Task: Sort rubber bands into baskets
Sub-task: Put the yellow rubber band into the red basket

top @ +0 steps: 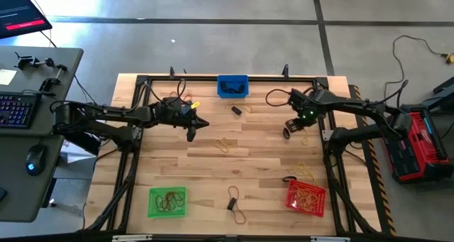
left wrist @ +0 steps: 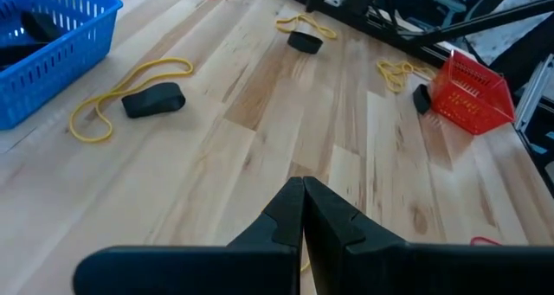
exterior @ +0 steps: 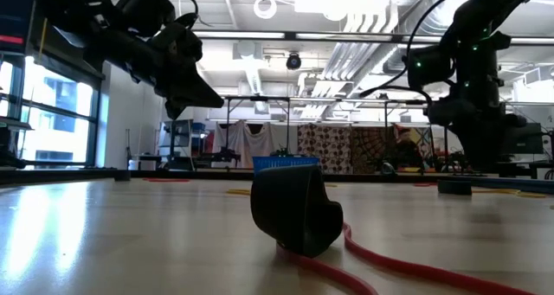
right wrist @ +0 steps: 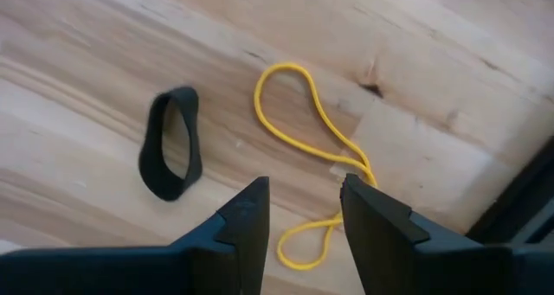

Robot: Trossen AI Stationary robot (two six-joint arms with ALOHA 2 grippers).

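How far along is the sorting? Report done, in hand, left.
Done: the blue basket, green basket and red basket each hold bands. In hand: nothing; the right gripper, jaws open, hovers over a yellow band beside a black band; the left gripper is shut, empty. Left: several loose bands on the table.

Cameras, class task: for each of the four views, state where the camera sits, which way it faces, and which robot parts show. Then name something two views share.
High view: above, facing straight down on the table; both arms, left hand, right hand.
Low view: at table-top height, facing level across into the room; both arms hang from above.
Left wrist view: on the left arm, facing past its shut fingers across the wood.
Right wrist view: on the right arm, facing down between its open fingers.
Shared: the blue basket and red basket show in the high and left wrist views.
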